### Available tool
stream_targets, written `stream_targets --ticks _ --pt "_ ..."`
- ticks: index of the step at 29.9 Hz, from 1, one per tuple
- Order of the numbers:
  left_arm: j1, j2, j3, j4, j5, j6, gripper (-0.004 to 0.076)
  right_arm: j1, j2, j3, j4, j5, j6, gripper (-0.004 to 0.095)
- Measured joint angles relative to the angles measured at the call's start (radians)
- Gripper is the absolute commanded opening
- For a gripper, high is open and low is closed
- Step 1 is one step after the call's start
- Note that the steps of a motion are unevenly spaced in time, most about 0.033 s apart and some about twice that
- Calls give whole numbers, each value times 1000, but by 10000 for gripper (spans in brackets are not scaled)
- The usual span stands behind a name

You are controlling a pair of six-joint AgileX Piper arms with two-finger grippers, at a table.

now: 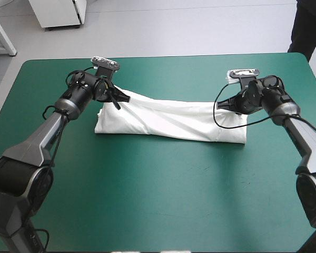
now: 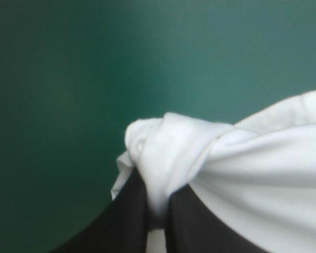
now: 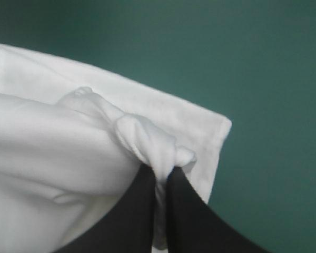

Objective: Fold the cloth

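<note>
I see shirt point(image 1: 174, 120) mid-desk point(image 1: 158, 211), a long folded band spanning between arms. Left pincer point(image 2: 157, 192) clenched on bunched far corner at its end; right pincer point(image 3: 161, 176) clenched on bunched corner at the opposite end. I judge cloth light, limp, prone to sag mid-span. Corners are the best hold. Open cover near and far; desk edges well apart from shirt.

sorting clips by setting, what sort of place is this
Probably a robotics lab or test bench: a table with a plain teal-green cover, and a robot's left gripper and right gripper each shut on one white T-shirt.
</note>
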Motion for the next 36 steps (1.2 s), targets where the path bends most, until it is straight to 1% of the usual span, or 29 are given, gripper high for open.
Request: stream_targets --ticks 4,8,15,17,19,21,26,27,28,29,30,36 --pt "0 97 -73 0 1 -3 -9 0 97 -115 13 -13 -1 -19" --pt "1 153 -89 -4 2 -3 -9 0 185 -204 36 -3 -5 -19" --pt "12 189 -92 -21 -14 -3 -8 0 269 -228 56 20 -8 -18" --pt "19 197 -93 -28 -15 -3 8 0 275 -230 56 31 -8 -11" --pt "26 204 -94 -41 -13 -2 44 0 281 -233 56 38 -8 21" --pt "34 209 -96 -66 0 17 106 0 285 -233 56 38 -8 92" --pt "54 223 -97 -166 54 82 329 0 285 -236 56 41 -8 310" --pt "59 227 -97 -183 69 94 372 -1 285 -236 60 45 -8 333" --pt "61 229 -99 -197 79 101 400 -1 285 -236 63 49 -8 340" --pt "63 229 -101 -201 90 106 421 -1 285 -236 65 55 -8 339" --pt "64 229 -102 -206 105 110 426 -1 285 -237 68 62 -8 339" --pt "65 216 -126 -219 170 130 424 -1 255 -243 80 91 -11 339"
